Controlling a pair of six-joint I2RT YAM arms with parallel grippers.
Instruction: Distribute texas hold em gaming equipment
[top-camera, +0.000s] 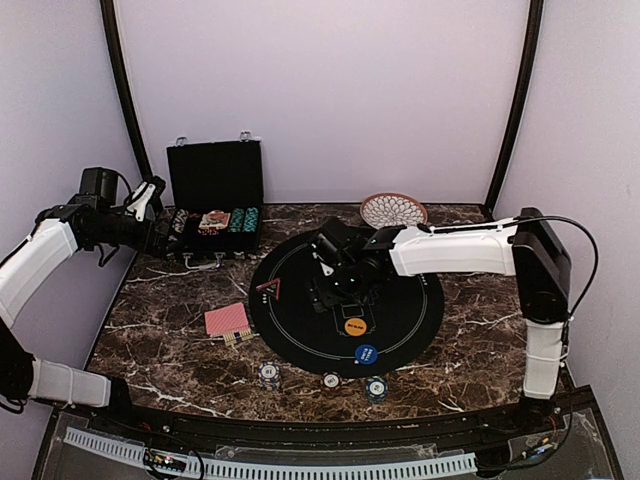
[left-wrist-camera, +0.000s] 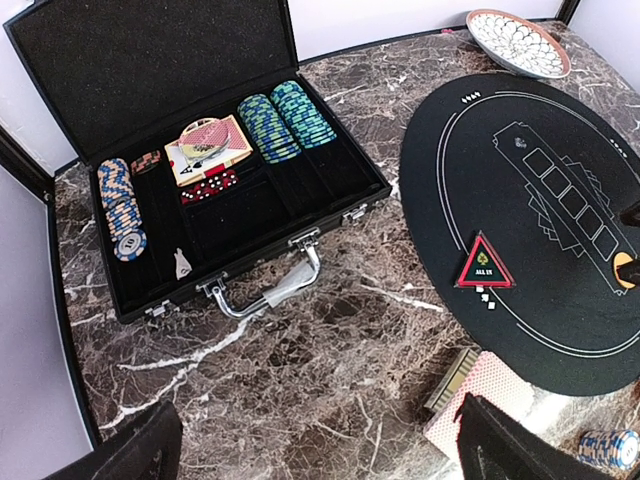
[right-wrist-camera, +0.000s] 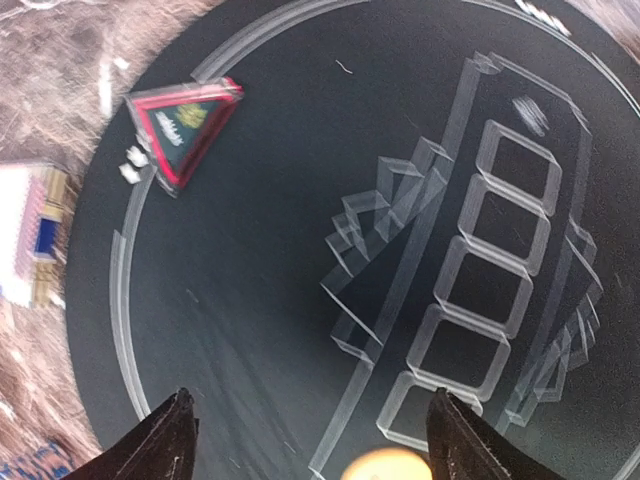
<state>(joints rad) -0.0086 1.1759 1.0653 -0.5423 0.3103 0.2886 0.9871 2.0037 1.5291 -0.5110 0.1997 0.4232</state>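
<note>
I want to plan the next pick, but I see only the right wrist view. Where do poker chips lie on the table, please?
Observer: Three small chip stacks stand on the marble near the front edge, just outside the black mat.
Operator: Are there more chips in the case?
Observer: Yes. The black case stands open and holds rows of chips.
Operator: What about the left gripper?
Observer: The left gripper is open and empty, above the marble in front of the case.
</note>
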